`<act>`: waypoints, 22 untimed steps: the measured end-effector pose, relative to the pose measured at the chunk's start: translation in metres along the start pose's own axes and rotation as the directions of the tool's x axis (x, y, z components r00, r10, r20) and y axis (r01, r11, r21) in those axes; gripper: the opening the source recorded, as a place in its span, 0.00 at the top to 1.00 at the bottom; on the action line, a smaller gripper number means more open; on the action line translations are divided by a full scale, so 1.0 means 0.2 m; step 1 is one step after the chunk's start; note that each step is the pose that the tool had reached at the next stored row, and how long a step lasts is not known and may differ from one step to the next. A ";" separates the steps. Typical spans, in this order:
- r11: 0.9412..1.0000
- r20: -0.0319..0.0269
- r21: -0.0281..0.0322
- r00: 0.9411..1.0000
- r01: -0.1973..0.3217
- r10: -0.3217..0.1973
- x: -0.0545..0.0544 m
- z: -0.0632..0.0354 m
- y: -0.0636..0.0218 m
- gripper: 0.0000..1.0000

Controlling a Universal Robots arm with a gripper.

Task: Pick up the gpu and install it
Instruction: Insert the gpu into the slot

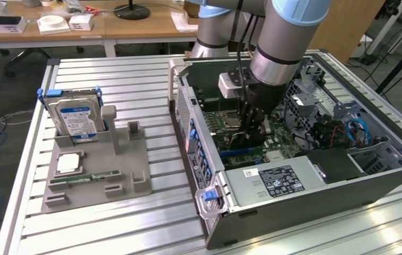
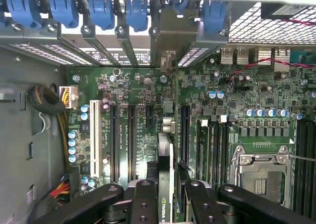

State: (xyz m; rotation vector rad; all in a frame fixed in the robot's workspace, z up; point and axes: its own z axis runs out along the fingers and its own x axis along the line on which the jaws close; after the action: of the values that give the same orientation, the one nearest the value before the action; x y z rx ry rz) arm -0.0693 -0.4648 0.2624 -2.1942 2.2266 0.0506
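Observation:
My gripper point(image 1: 249, 130) is lowered inside the open computer case point(image 1: 208, 212), over the green motherboard point(image 2: 237, 110). It is shut on the gpu point(image 2: 167, 179), which stands on edge between the two black fingers point(image 2: 144, 204). The card's thin green-and-black edge runs toward the rear slot openings. Its silvery end bracket point(image 2: 173, 33) sits against the case's back wall among the blue latches point(image 2: 103, 9). In the exterior view the gpu point(image 1: 240, 142) shows as a dark piece below the fingers, low over the board; whether it is seated in a slot I cannot tell.
On the exterior view's left, a grey fixture point(image 1: 133, 183) holds an upright hard drive point(image 1: 77, 118), a CPU chip point(image 1: 69, 163) and a memory stick point(image 1: 84, 177). Inside the case are the power supply point(image 1: 275, 180), the CPU socket point(image 2: 259, 174), a white slot point(image 2: 97, 145) and cables point(image 1: 353, 133).

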 end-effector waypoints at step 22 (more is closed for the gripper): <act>1.000 0.001 0.000 1.000 0.000 0.000 0.00 0.044 0.003 0.74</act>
State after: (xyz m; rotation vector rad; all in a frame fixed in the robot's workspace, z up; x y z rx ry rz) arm -0.0701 -0.4649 0.2537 -2.1940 2.2262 0.0512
